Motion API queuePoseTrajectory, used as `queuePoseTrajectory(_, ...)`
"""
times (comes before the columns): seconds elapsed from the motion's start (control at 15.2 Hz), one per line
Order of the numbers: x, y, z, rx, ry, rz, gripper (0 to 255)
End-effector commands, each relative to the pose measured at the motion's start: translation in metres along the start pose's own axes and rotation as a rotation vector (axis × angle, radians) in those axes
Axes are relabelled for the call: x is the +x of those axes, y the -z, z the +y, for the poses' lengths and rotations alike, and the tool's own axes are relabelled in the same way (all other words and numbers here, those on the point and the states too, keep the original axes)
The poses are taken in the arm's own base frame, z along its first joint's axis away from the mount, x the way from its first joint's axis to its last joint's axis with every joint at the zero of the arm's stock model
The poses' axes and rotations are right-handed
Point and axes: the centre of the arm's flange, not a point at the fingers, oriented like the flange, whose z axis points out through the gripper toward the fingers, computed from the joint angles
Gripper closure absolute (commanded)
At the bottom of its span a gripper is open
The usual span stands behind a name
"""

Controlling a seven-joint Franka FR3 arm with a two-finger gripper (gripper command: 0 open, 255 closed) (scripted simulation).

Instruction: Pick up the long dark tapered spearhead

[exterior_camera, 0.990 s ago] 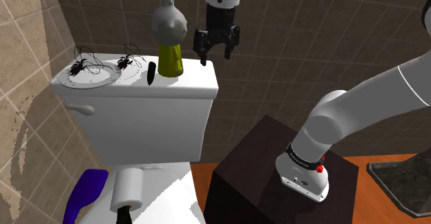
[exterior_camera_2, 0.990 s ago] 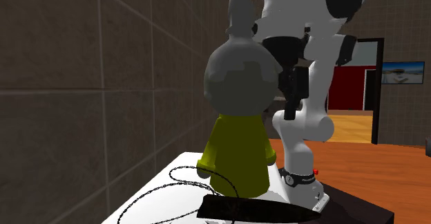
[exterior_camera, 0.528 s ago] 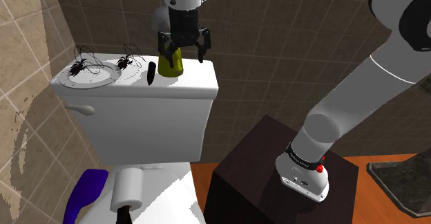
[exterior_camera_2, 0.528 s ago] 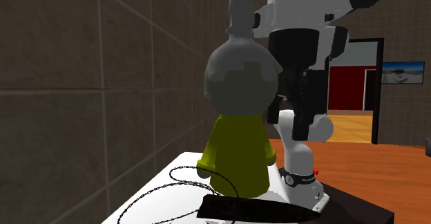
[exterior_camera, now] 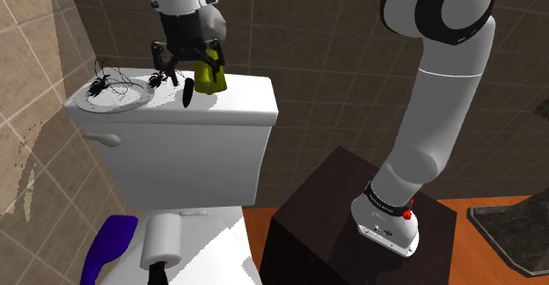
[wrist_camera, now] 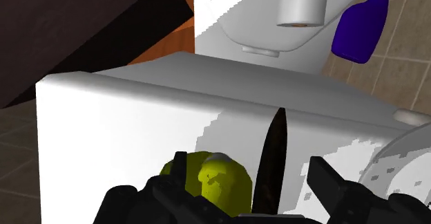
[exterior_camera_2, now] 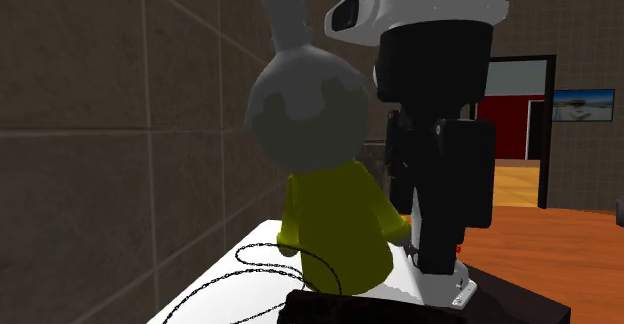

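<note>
The spearhead (exterior_camera: 188, 96) is long, dark and thin, and there is just one. It lies flat on the white toilet tank lid (exterior_camera: 242, 109). In the wrist view the spearhead (wrist_camera: 275, 157) sits in the gap between the two black fingers, and its sharp end points at the front edge of the tank (wrist_camera: 131, 129).

The one gripper (exterior_camera: 187, 69) hangs just above the spearhead with its two fingers spread wide apart. Neither finger touches the spearhead, and nothing is held.

Just behind the gripper stands one figure (exterior_camera: 211, 79) with a yellow-green body. In the second exterior view the figure (exterior_camera_2: 330, 222) has a round grey head with a pointed top, and it leans toward the wall. The black gripper (exterior_camera_2: 440, 197) is right beside it there. I cannot tell if they touch.

At the shoulder view's left, one round plate (exterior_camera: 110, 101) lies on the same lid. There are two black spiders: one spider (exterior_camera: 99, 86) on the plate and a second spider (exterior_camera: 158, 79) at the plate's right edge, near the gripper.

Down below are one paper roll (exterior_camera: 163, 237) and one purple bottle (exterior_camera: 106, 250). The dark stand (exterior_camera: 317, 226) is at the lower right.
</note>
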Motion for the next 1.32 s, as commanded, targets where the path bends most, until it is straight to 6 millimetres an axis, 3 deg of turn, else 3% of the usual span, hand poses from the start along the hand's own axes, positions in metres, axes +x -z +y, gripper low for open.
queuePoseTrajectory(0.0,0.007,-0.005,-0.019,-0.008,-0.044,-0.002,0)
queuePoseTrajectory(0.46,0.006,-0.045,-0.023,-0.008,-0.044,-0.002,0)
queuePoseTrajectory(0.59,0.006,-0.045,-0.023,-0.008,-0.044,-0.002,0)
queuePoseTrajectory(0.66,0.006,-0.045,-0.023,-0.008,-0.044,-0.002,255)
queuePoseTrajectory(1.25,0.006,-0.045,-0.023,-0.008,-0.044,-0.002,255)
